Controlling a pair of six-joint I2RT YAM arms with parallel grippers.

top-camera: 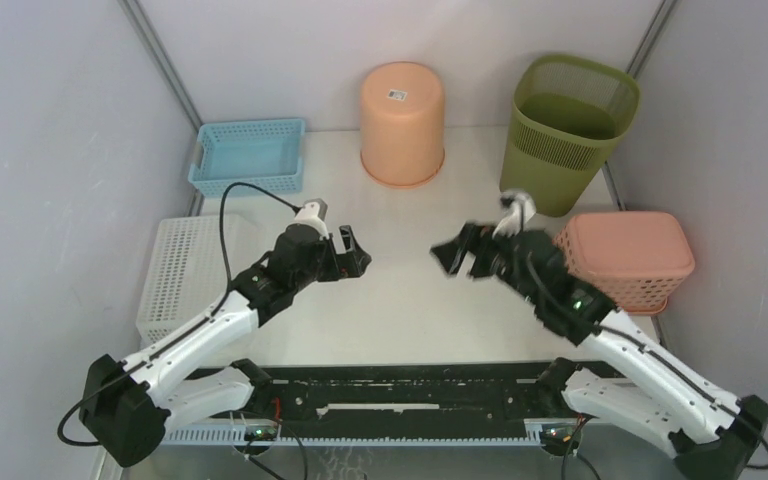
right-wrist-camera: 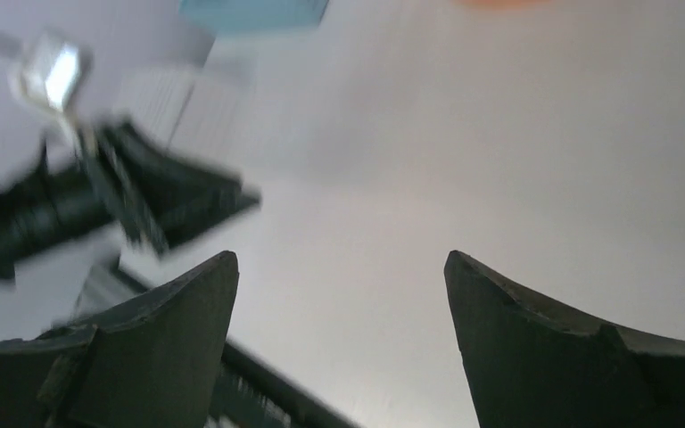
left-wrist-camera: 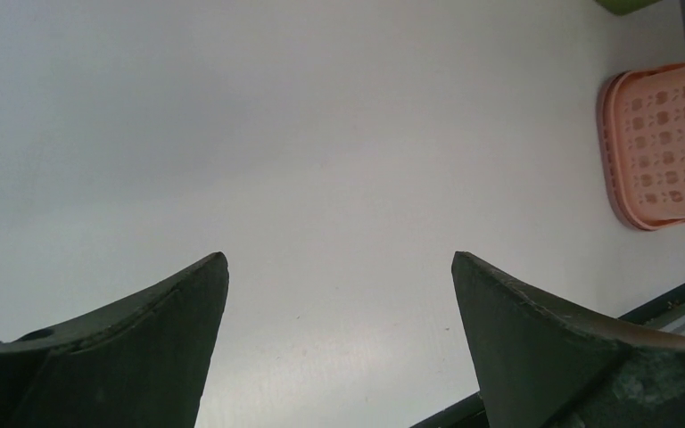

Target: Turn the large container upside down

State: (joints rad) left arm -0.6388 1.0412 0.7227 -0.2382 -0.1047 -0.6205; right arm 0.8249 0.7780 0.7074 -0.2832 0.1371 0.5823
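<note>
- Standing upside down at the back of the white bench (top-camera: 400, 310), the large peach-orange round plastic bin (top-camera: 402, 120) has its labelled base on top and its rim on the surface.
- Left end effector (top-camera: 359, 250) hangs in front of that bin, a little to its left, fingers spread wide with nothing between them.
- Right end effector (top-camera: 452, 254) is in front and a little right, likewise spread wide and empty; its wrist view is blurred.
- Green mesh plastic wastebasket (top-camera: 565, 130) stands upright to the bin's right.

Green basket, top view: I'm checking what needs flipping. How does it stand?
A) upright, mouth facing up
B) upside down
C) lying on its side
A: the green basket stands on its base, with its open rim on top and its inside showing.
</note>
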